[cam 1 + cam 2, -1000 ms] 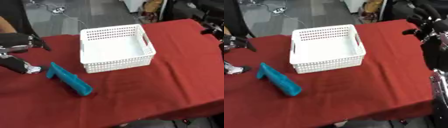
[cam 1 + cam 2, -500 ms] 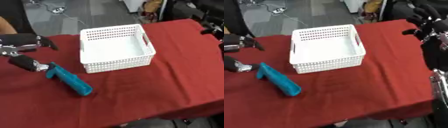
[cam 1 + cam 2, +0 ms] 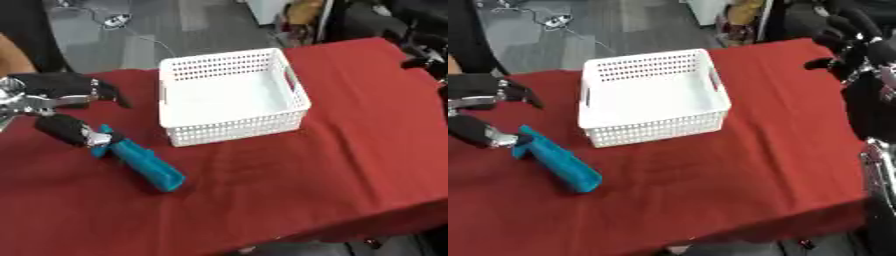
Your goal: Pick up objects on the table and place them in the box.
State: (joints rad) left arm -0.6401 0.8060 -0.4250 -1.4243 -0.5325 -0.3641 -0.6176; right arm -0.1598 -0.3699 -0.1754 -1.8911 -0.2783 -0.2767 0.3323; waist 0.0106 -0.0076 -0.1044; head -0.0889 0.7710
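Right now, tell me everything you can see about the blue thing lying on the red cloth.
The blue object is a long, blocky, teal-blue piece, plastic by its look, lying flat on the red tablecloth and running diagonally from upper left to lower right. It sits to the left of the white basket and in front of it, apart from it. Its upper-left end meets the left hand, whose thumb tip is at that end; the fingers spread above it and do not close round it. What the object is cannot be told.
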